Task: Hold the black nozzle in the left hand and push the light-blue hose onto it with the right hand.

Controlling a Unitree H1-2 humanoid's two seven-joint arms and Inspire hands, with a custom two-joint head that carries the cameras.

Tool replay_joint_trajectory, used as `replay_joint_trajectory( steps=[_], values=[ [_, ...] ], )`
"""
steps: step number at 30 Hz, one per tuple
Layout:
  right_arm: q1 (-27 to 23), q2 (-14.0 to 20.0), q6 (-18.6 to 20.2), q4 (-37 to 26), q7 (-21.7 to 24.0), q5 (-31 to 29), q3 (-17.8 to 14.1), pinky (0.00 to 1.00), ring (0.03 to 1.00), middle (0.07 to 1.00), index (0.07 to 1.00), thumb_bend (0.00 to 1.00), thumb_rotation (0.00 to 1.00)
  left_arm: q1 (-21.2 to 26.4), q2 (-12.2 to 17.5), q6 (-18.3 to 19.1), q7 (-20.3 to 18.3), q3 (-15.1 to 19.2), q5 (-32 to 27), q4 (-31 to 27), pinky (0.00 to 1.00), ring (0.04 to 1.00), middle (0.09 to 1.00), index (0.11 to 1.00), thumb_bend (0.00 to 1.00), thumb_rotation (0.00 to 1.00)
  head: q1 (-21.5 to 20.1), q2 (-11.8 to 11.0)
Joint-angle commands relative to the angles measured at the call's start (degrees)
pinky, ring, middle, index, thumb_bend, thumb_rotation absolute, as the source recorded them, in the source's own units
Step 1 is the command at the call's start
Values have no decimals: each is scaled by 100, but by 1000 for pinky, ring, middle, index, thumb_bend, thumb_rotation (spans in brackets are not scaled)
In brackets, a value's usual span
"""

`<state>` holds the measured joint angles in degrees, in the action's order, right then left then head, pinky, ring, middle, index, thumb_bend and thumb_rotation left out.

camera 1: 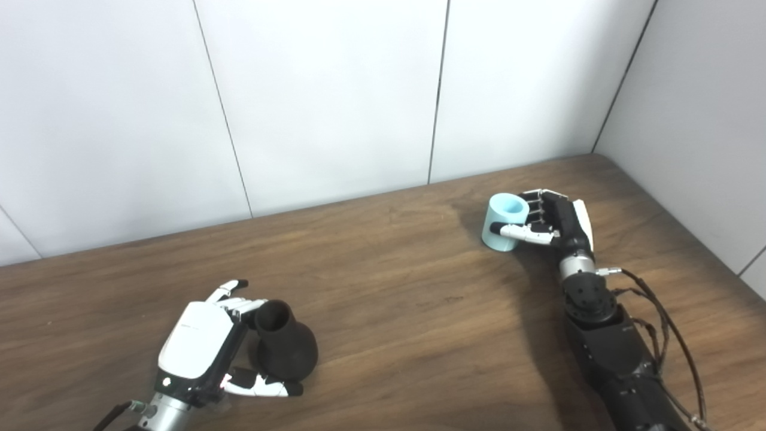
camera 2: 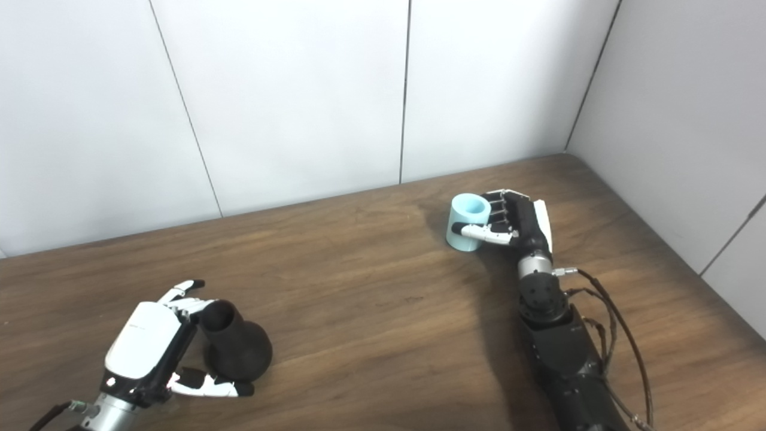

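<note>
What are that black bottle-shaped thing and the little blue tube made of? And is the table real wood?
The black nozzle looks like matte plastic or rubber: dull, no shine, slightly rough. The light-blue hose seems to be soft, smooth plastic or foam with a thick wall; I cannot tell which. The table shows brown wood grain with a low sheen; it could be wood or a printed laminate.
</note>
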<state>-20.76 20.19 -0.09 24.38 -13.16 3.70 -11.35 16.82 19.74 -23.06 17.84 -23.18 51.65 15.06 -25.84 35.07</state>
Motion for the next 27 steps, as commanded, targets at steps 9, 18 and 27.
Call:
replay_joint_trajectory(
  steps=[9,18,27],
  values=[
    [19,34,-459,-695,270,29,128,382,432,494,489,518,0,-506,-30,18,142,-163,136,340,848,491,432,508,502,0,251,-23],
    [117,-37,17,-1815,561,187,215,359,427,466,509,519,0,-510,-129,199,212,-265,369,344,855,481,421,513,501,0,616,17],
    [62,-258,914,-2983,978,-94,265,356,432,479,503,519,0,-490,-258,434,153,-369,521,352,865,498,425,505,501,0,980,52]
  ],
)
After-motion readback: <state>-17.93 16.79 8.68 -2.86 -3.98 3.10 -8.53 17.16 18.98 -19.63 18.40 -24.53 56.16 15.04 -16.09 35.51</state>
